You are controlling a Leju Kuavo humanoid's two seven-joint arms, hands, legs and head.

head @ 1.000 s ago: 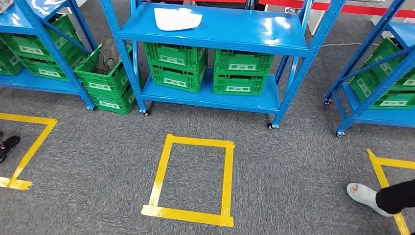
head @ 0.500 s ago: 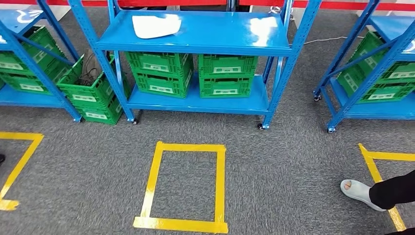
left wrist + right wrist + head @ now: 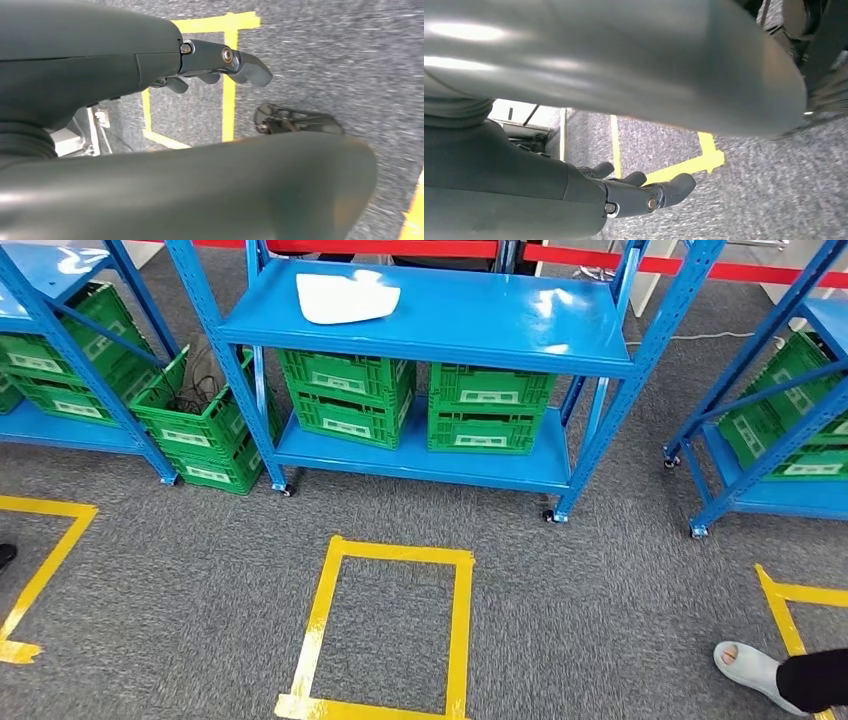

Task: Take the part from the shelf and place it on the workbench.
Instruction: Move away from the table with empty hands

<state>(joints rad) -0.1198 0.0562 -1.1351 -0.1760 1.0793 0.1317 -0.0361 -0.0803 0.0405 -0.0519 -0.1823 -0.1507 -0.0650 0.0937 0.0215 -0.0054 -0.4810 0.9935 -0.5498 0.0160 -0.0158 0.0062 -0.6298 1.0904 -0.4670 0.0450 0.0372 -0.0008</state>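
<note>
A flat white part point(image 3: 347, 297) lies on the top board of the middle blue shelf point(image 3: 480, 315), toward its left end, in the head view. My left hand point(image 3: 212, 60) hangs beside my body over the grey carpet; its fingers are apart and hold nothing. My right hand point(image 3: 644, 192) hangs the same way over the carpet, fingers apart, with nothing in them. Both hands are far from the shelf and the part.
Green crates point(image 3: 348, 395) fill the middle shelf's lower board, and another green crate point(image 3: 200, 420) leans at its left leg. More blue shelves point(image 3: 760, 410) stand left and right. A yellow tape rectangle point(image 3: 322, 615) marks the carpet before the shelf. A person's foot point(image 3: 750, 670) is at the lower right.
The whole head picture has shifted, so the camera has moved; the shelf now sits a little lower and further right in view. The white part lies where it was on the shelf.
</note>
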